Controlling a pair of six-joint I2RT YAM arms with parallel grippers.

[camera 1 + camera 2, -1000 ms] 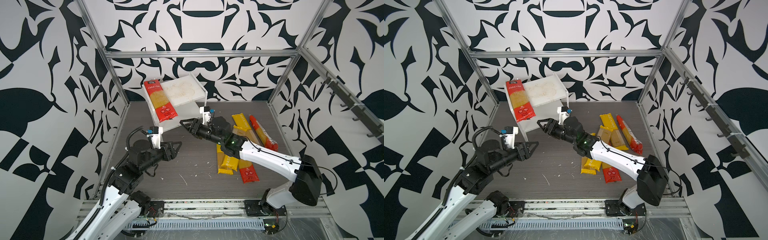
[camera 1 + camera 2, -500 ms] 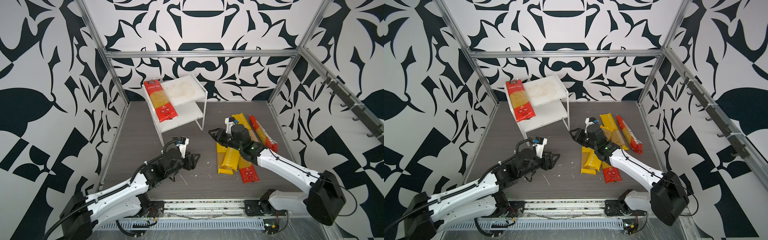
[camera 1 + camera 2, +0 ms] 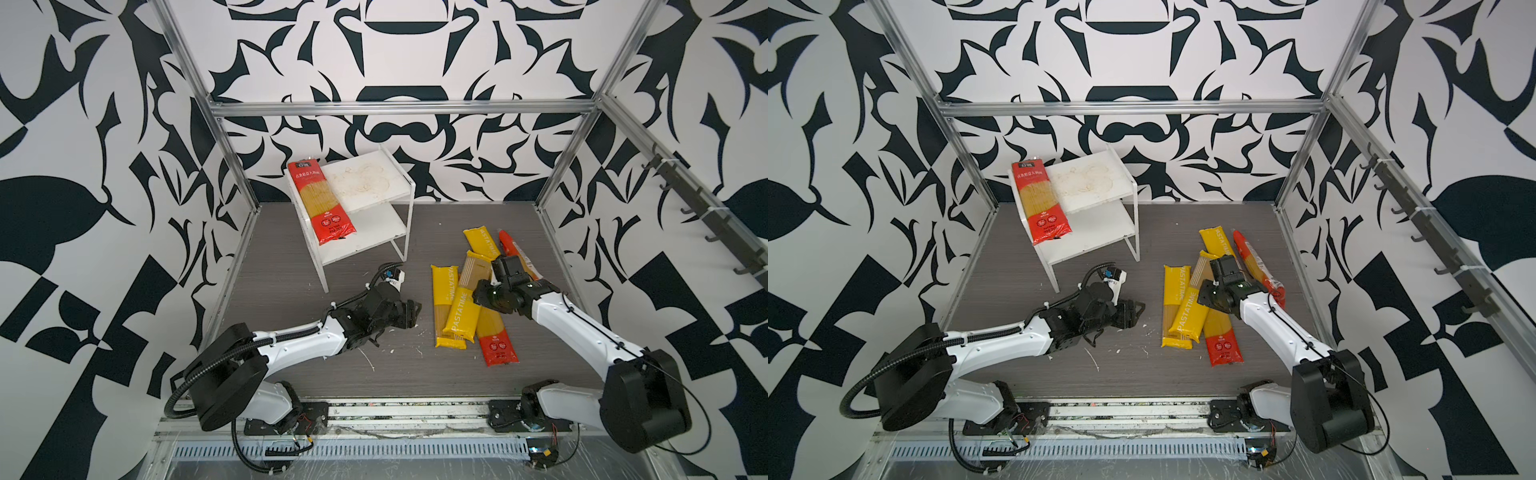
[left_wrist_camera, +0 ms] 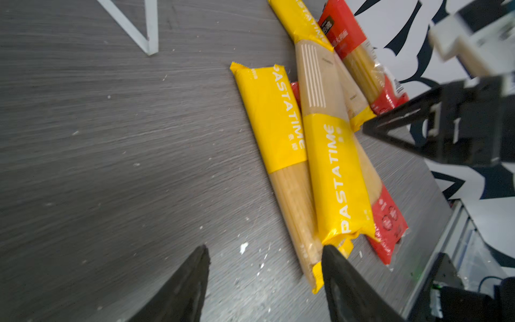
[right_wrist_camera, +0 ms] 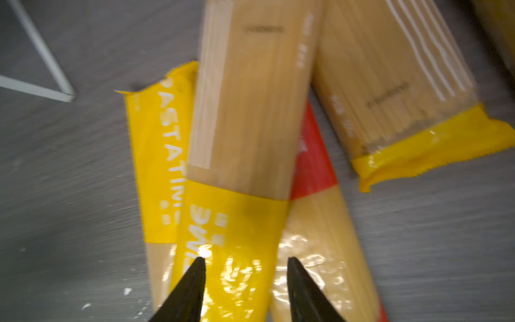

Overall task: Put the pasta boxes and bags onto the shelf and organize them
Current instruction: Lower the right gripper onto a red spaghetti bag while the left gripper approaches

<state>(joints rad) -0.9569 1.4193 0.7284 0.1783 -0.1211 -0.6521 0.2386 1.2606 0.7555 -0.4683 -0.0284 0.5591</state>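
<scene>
Swung back from the shelf [image 3: 370, 183], the right pincer [image 5: 246, 262] hangs released over the topmost yellow pack [image 3: 461, 307] on the counter [image 3: 282, 266], the left pincer [image 4: 264, 251] released nearby; we count one red pack [image 3: 322, 201] shelved.

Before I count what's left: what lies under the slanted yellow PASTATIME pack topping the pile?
Partly beneath it: a glossy red spaghetti pack and another yellow PASTATIME pack. Their covered stretches are hidden.
</scene>
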